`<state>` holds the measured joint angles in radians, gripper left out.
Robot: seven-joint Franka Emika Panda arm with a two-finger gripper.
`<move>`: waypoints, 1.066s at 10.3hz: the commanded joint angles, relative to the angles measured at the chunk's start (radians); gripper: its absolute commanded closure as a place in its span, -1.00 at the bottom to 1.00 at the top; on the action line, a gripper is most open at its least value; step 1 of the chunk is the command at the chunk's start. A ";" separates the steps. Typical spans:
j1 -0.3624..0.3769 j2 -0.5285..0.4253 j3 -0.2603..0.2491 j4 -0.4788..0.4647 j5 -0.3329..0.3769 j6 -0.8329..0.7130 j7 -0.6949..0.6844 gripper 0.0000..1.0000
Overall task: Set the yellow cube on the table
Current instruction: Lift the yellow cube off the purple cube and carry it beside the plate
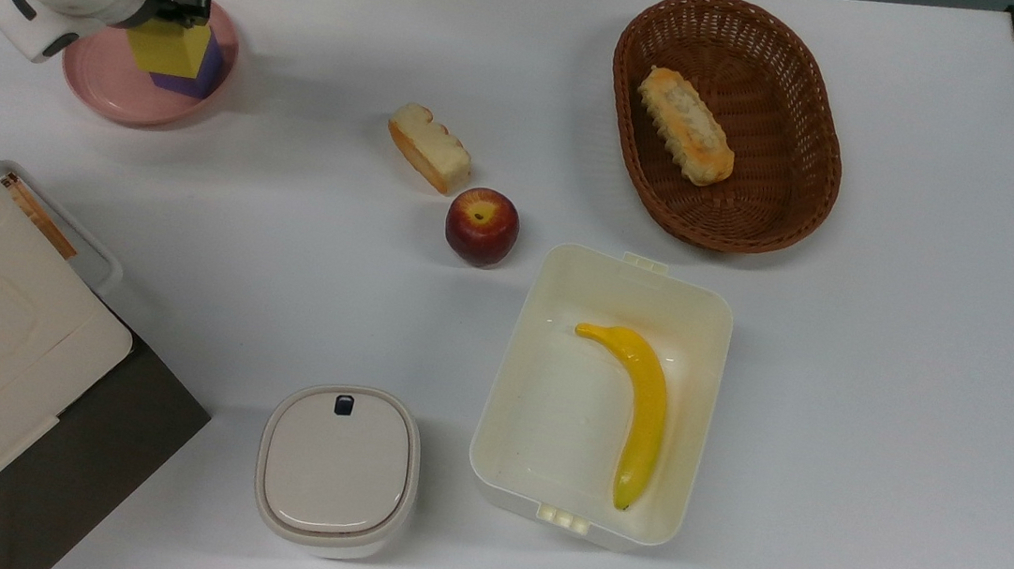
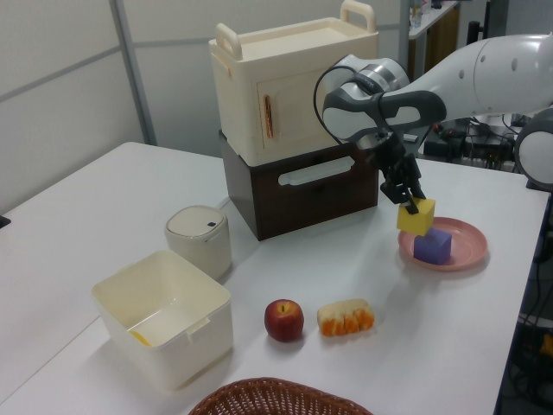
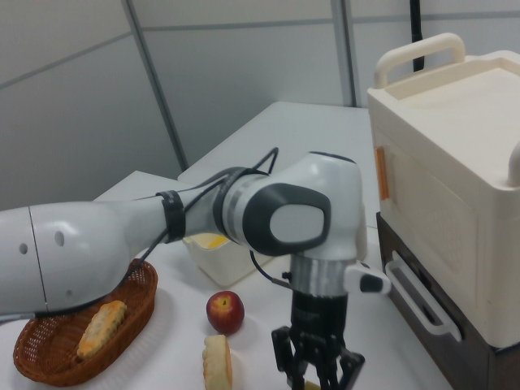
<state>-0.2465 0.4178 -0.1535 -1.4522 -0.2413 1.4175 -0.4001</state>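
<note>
In the top view, the plate sits at the counter's upper left, a cube on it (another cube above it, in the pincer). The basket holds bread at upper right; the banana lies in the tub.

yellow cube, tilted, lifted above table
</note>
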 commanded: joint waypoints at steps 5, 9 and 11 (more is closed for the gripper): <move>0.153 -0.008 0.003 -0.019 0.170 0.189 0.222 0.56; 0.176 0.041 0.038 -0.028 0.241 0.297 0.242 -0.21; 0.185 0.045 0.054 -0.028 0.237 0.322 0.299 -1.00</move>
<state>-0.0775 0.4720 -0.1155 -1.4578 -0.0141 1.6981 -0.1671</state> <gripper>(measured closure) 0.361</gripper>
